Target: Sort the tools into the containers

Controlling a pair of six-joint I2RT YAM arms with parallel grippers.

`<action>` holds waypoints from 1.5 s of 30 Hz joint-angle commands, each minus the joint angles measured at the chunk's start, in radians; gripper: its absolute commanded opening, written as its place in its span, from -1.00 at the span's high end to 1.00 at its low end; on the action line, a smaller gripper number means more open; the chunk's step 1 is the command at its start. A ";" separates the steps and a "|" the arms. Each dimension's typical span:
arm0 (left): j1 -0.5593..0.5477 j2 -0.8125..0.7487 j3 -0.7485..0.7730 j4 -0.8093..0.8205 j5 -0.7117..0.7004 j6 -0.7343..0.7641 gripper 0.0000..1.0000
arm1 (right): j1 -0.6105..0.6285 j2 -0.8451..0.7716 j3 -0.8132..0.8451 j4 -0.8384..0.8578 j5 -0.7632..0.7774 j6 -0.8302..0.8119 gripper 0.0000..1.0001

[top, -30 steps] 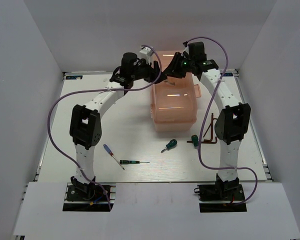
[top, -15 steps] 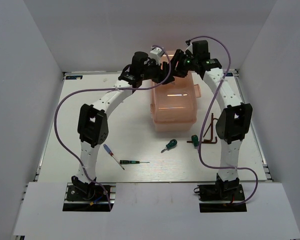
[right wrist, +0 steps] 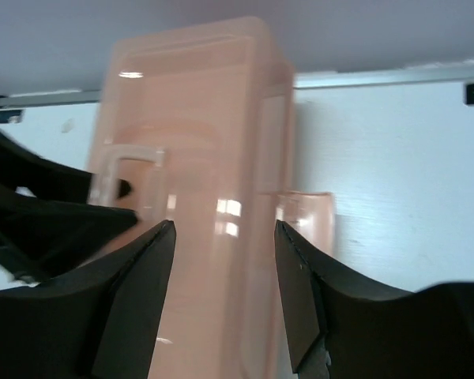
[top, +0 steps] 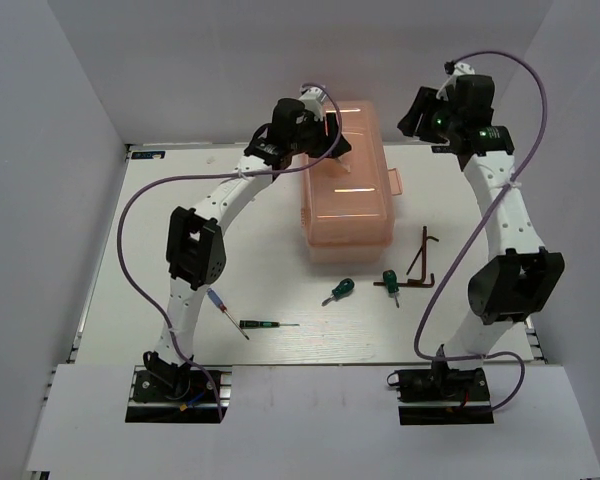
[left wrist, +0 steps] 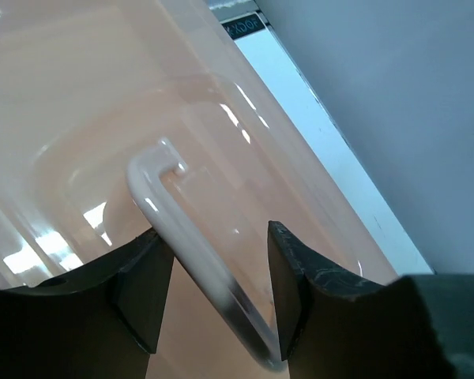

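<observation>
While the left gripper (left wrist: 215,300) is positioned at the lid of the toolbox (top: 347,205), its fingers (left wrist: 138,288) stand moderately apart, one on each side of the pale lid handle (left wrist: 167,217). The handle bar passes through the gap. It runs slantwise from the tip of one finger across to the other, and the jaws are not clamped on it. In the overhead view this gripper sits over the far end of the lid, with the left arm reaching across from the left side of the table (top: 250,240).

The right gripper (right wrist: 221,296) is spread wide with nothing between its jaws. It is raised at the far right, well apart from the toolbox and pointed toward it. Its wrist view shows the toolbox with the side latch (right wrist: 304,213) facing the right arm.

The toolbox lid is down and the toolbox stands at the far centre of the table.

All tools lie on the table on the near side of the toolbox:
- left green-handled screwdriver (top: 339,291), just in front of the toolbox;
- right green-handled screwdriver (top: 389,279), beside the hex key (top: 423,262); contact between the two cannot be resolved;
- black precision screwdriver (top: 265,324), nearer the arm bases;
- blue-handled screwdriver (top: 218,303), just beside the left arm's lower link.
</observation>
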 commanded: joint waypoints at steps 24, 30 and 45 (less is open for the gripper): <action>-0.001 0.065 0.095 -0.115 0.000 -0.062 0.36 | -0.221 0.549 0.017 0.076 -0.682 0.047 0.39; 0.008 0.065 0.132 -0.134 -0.003 -0.071 1.00 | -0.240 0.525 -0.030 0.125 -0.701 0.071 1.00; 0.144 -0.160 0.097 -0.211 -0.097 -0.043 1.00 | -0.335 0.571 0.123 0.015 -0.521 0.038 1.00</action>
